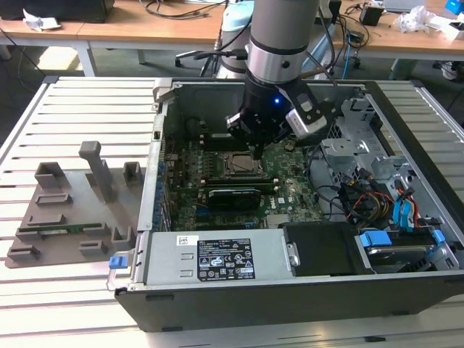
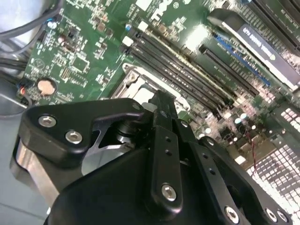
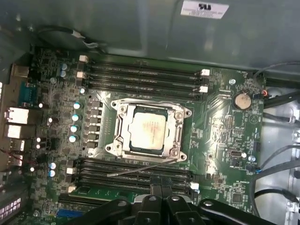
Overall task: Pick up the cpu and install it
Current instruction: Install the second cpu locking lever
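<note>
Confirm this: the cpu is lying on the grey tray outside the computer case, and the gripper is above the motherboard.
Not quite. The cpu is seated in the metal-framed socket on the motherboard, as the first wrist view shows, not on the grey tray. The gripper is indeed above the motherboard inside the case.

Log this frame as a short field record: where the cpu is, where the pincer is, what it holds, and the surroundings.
cpu: silver square chip lying inside the metal-framed socket on the motherboard
pincer: above the socket inside the open computer case, fingertips just over the board
pincer contents: nothing visible between the fingers
memory slots: black rows on both sides of the socket
outside the case: grey fixture tray on the slatted table, at the exterior view's left
</note>
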